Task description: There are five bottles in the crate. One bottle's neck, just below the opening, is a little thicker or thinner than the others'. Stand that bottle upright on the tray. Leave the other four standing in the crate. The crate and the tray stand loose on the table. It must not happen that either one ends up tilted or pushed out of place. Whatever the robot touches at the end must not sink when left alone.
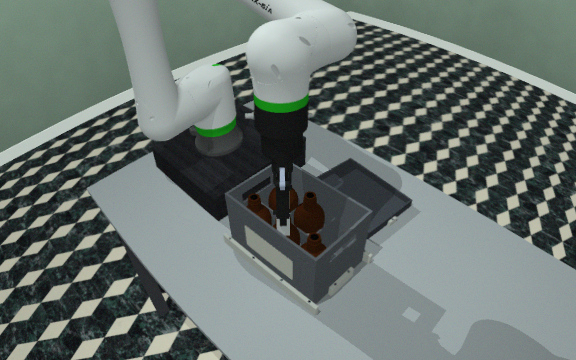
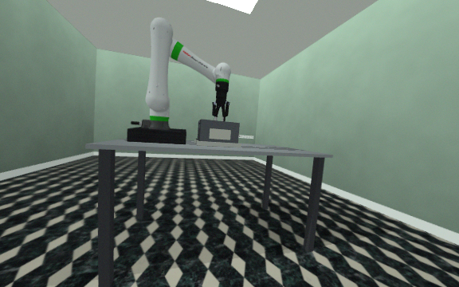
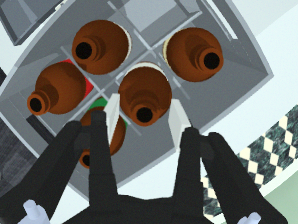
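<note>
A table (image 1: 493, 260) (image 2: 269, 151) (image 3: 262, 102) is topped by a white arm (image 1: 298, 55) (image 2: 159, 68), mounted on a black base (image 1: 193, 182) (image 2: 156, 136) and bent down over a gray crate (image 1: 304, 272) (image 2: 219, 123) (image 3: 242, 65). The crate is seen level, bordered at its foot by pale strips (image 1: 268, 276) (image 2: 213, 142). A dark, shallow tray (image 1: 373, 192) (image 3: 21, 39) is placed just beside it, on the side away from the pale label (image 1: 268, 251) (image 2: 220, 134). The pincer (image 1: 283, 224) (image 2: 220, 119) (image 3: 144, 108) is pointed downward into the crate's mouth, its fingers parted and nothing gripped. Five brown bottles are held in the crate's compartments. The middle bottle (image 1: 294, 233) (image 3: 145, 92) is flanked by the pale finger pads (image 1: 283, 227), with a gap seen on each side of its neck. Beside one pad, outside the pincer's opening, the green-marked bottle (image 1: 258, 212) (image 3: 119, 137) is partly hidden by a finger. Farther from the pincer are seen the red-marked bottle (image 3: 60, 87), the bottle nearest the tray (image 1: 309, 218) (image 3: 102, 47) and the corner bottle (image 1: 313, 246) (image 3: 195, 52). The odd-necked bottle is among these five in the crate; which one cannot be told, nor whether it is the one between the pads.
</note>
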You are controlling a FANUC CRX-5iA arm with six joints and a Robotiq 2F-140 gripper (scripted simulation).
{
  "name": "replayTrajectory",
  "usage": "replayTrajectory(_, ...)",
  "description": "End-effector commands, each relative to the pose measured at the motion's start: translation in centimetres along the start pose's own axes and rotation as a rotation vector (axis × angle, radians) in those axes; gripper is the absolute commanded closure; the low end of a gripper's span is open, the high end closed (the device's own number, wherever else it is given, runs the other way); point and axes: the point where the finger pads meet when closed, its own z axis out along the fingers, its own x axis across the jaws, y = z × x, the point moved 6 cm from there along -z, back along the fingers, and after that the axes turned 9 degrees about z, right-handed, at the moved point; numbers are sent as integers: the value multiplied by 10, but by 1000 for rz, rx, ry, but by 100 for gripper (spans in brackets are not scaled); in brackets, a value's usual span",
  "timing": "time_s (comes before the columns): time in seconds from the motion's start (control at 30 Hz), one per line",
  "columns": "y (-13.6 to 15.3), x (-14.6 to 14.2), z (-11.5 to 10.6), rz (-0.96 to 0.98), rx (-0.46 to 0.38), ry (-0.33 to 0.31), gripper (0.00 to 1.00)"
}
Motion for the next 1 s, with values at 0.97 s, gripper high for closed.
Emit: replayTrajectory(0.97, 0, 0, -41, 0, 1, 1, 56)
